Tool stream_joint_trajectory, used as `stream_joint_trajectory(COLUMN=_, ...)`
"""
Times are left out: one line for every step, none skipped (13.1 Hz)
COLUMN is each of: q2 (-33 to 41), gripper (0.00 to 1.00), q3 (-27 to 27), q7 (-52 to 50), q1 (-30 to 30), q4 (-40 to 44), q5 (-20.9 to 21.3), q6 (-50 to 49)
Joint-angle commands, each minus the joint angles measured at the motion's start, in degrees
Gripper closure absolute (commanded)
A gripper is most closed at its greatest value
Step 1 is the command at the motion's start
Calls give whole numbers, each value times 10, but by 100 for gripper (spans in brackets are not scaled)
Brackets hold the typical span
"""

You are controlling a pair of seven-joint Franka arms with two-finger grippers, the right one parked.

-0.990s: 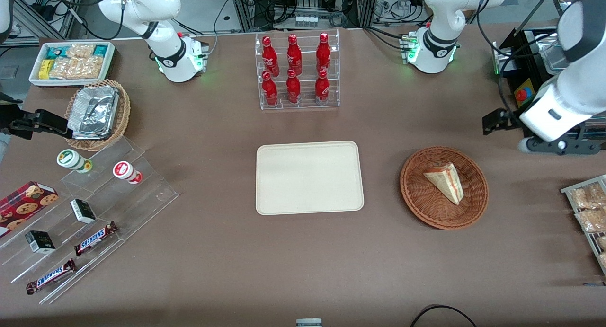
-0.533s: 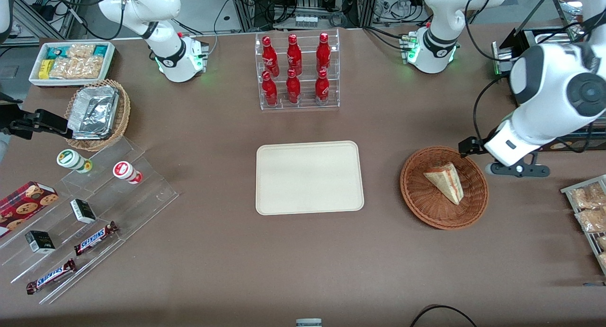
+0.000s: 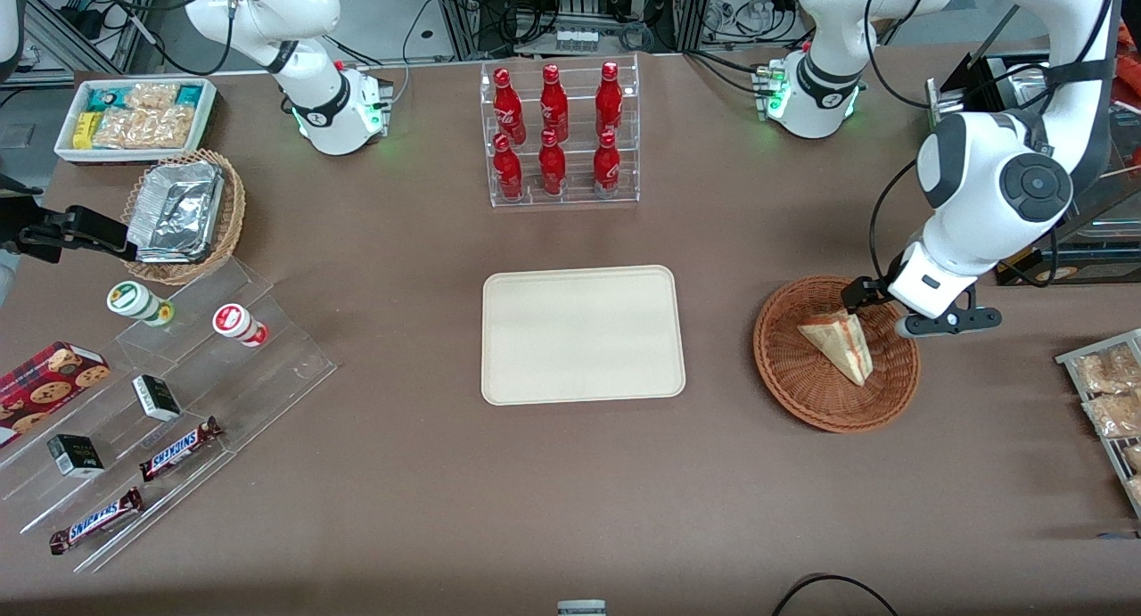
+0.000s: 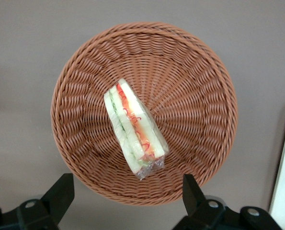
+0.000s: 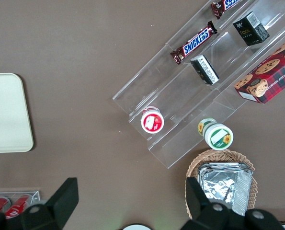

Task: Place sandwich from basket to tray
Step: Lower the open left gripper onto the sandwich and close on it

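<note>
the step in hand, judging from the layout, is the approach to the pick: the left gripper (image 3: 878, 311) hangs above the edge of the basket (image 3: 793, 380) farther from the front camera, its fingers (image 4: 63, 191) spread wide apart and holding nothing. to do this well, the gripper likely needs to centre over the wedge, turn so the two fingers face the flat bread sides rather than the filling edge, then descend until they straddle it and close gently, since soft bread in film would probably crush or slip under a hard squeeze.

the sandwich (image 3: 841, 342) is a triangular wedge of white bread in clear wrap, with red and green filling along one edge; in the front view it lies at centre right of the frame, near the middle of the round reddish-brown woven basket, its narrow tip pointing toward the front camera. in the wrist view the sandwich (image 4: 133, 128) lies on the basket's weave (image 4: 195, 96), with the gathered wrap at one end.

the cream rectangular tray (image 3: 582, 334) sits at frame centre, bare, well apart from the basket. a clear rack of red bottles (image 3: 559, 135) stands at upper centre.
</note>
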State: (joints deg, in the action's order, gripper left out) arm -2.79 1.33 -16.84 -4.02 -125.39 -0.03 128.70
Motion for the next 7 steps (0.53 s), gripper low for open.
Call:
stream_joint_trajectory(q2=-2, gripper=0, q3=0, q7=-158, q1=-7, q4=-13, q5=-4, q6=39)
stream_joint_trajectory(q2=-8, gripper=0, q3=1, q7=-219, q1=-8, q4=-13, q5=-4, q6=45)
stream_joint_trajectory(q2=-13, gripper=0, q3=2, q7=-271, q1=-8, q4=-13, q5=-4, q6=45)
stream_joint_trajectory(q2=-20, gripper=0, q3=2, q7=-321, q1=-13, q4=-13, q5=-4, q6=47)
stream_joint_trajectory(q2=-25, gripper=0, q3=2, q7=-351, q1=-16, q4=-13, q5=-4, q6=51)
stream_joint_trajectory(q2=-31, gripper=0, q3=2, q7=-368, q1=-16, q4=-15, q5=-4, q6=55)
stream_joint_trajectory(q2=-34, gripper=0, q3=2, q7=-389, q1=-16, q4=-17, q5=-4, q6=59)
